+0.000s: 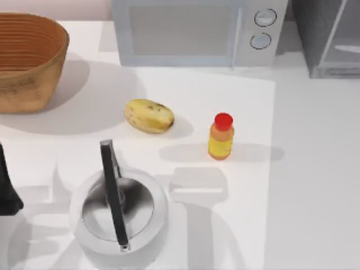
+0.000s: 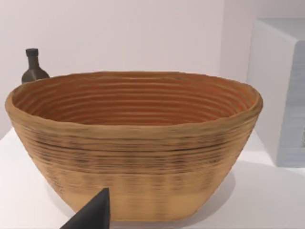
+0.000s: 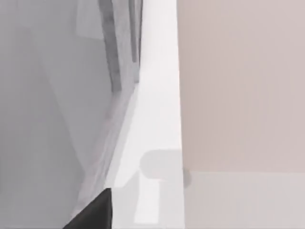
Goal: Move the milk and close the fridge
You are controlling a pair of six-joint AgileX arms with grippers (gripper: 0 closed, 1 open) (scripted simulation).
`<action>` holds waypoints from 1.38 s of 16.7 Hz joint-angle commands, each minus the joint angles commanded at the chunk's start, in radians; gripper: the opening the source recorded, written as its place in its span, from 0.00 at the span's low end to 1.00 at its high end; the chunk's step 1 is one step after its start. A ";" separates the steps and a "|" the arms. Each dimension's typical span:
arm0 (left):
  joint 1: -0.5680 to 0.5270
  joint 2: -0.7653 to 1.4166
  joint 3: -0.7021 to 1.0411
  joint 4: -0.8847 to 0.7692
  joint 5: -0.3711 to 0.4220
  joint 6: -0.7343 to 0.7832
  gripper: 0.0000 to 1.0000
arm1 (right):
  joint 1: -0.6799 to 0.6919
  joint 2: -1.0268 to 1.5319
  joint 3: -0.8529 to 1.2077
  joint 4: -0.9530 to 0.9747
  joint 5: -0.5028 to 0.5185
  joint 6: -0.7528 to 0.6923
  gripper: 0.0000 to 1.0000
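Observation:
The milk is out of view. The fridge point(image 1: 329, 39), a grey cabinet with a pale door panel in a thin light frame, stands at the table's back right corner. In the right wrist view its grey side point(image 3: 47, 119) runs close along a strip of white table beside a pale wall. A dark tip of my right gripper point(image 3: 95, 212) pokes in at that picture's edge, near the fridge. My left arm point(image 1: 7, 188) is parked at the table's left edge. A dark tip of my left gripper point(image 2: 90, 214) faces the basket point(image 2: 133, 143).
A woven basket point(image 1: 28, 59) stands at the back left and a microwave point(image 1: 191, 31) at the back middle. A potato point(image 1: 149, 116) and a yellow bottle with a red cap point(image 1: 221, 136) stand mid-table. A white kettle point(image 1: 119, 211) sits at the front left. A dark bottle point(image 2: 33, 67) stands behind the basket.

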 joint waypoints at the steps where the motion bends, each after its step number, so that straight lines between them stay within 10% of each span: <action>1: 0.000 0.000 0.000 0.000 0.000 0.000 1.00 | 0.000 0.000 0.000 0.000 0.000 0.000 1.00; 8: 0.000 0.000 0.000 0.000 0.000 0.000 1.00 | 0.054 -0.016 -0.029 0.027 0.059 0.053 1.00; 23: 0.000 0.000 0.000 0.000 0.000 0.000 1.00 | 0.904 -0.209 -0.295 0.336 0.723 0.618 1.00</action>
